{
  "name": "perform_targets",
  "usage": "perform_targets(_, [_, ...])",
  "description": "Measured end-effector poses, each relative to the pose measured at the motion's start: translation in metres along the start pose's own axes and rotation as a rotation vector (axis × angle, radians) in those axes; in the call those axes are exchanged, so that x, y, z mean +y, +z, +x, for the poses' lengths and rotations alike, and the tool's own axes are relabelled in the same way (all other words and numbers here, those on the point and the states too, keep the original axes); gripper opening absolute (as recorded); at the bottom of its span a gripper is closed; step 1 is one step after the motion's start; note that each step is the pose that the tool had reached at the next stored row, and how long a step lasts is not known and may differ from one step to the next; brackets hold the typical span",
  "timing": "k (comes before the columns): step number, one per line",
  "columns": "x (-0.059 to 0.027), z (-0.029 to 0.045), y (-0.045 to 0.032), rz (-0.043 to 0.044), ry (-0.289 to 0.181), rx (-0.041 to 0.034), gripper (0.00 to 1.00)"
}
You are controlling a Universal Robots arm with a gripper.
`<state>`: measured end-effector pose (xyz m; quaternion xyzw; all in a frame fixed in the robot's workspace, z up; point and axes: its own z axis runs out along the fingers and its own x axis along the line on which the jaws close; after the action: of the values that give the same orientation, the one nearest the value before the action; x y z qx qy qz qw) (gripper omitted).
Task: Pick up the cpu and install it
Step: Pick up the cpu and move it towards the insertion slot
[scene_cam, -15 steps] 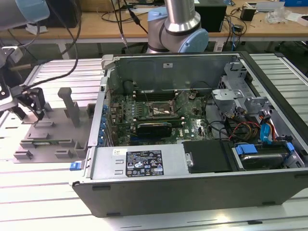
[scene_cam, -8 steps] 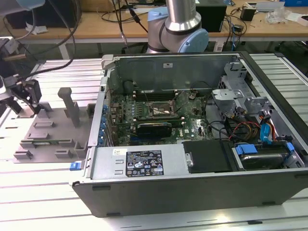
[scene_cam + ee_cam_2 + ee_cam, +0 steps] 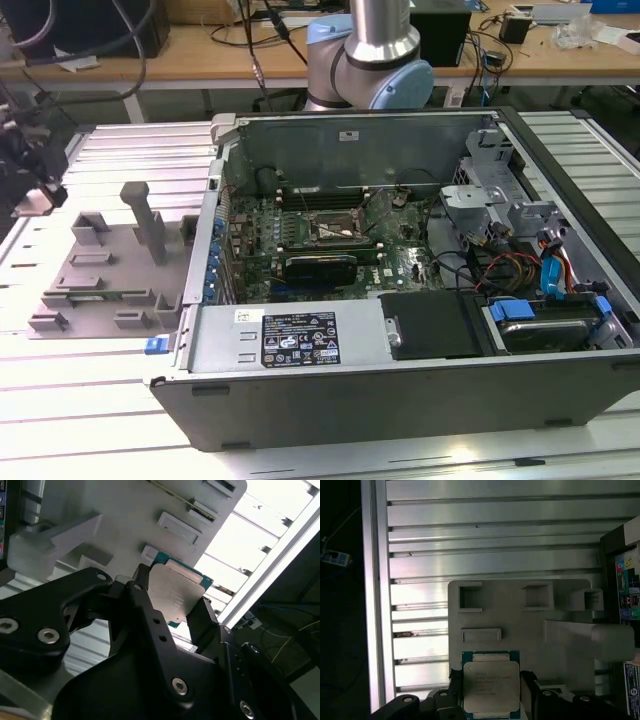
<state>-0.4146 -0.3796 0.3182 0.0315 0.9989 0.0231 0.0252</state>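
Observation:
The cpu (image 3: 491, 684) is a flat square chip with a silver-grey metal top and a thin green rim. My gripper (image 3: 491, 690) is shut on it, one black finger (image 3: 454, 692) pressed against each of two opposite edges. In the second wrist view the cpu (image 3: 175, 592) sits level between the fingers (image 3: 142, 587) and is lifted off the grey tray (image 3: 125, 510) beneath. The tray (image 3: 110, 270) lies at the exterior view's left, beside the open computer case (image 3: 300, 340). The dark socket frame (image 3: 335, 228) lies on the green motherboard inside the case.
The tray (image 3: 520, 620) carries raised blocks and a tall post (image 3: 150, 220). It rests on a ribbed aluminium table (image 3: 485, 530). Inside the case are cables and a drive cage (image 3: 480, 210) at the exterior view's right. The arm's base (image 3: 370, 60) stands behind the case.

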Motion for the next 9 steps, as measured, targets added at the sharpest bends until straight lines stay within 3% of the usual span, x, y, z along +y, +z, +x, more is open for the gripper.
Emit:
perform_targets(5, [0.0016, -0.0014, -0.0282, 0.0, 0.0, -0.0001, 0.54])
perform_targets(9, [0.0025, -0.0021, -0.0442, 0.0, 0.0, -0.0001, 0.54])
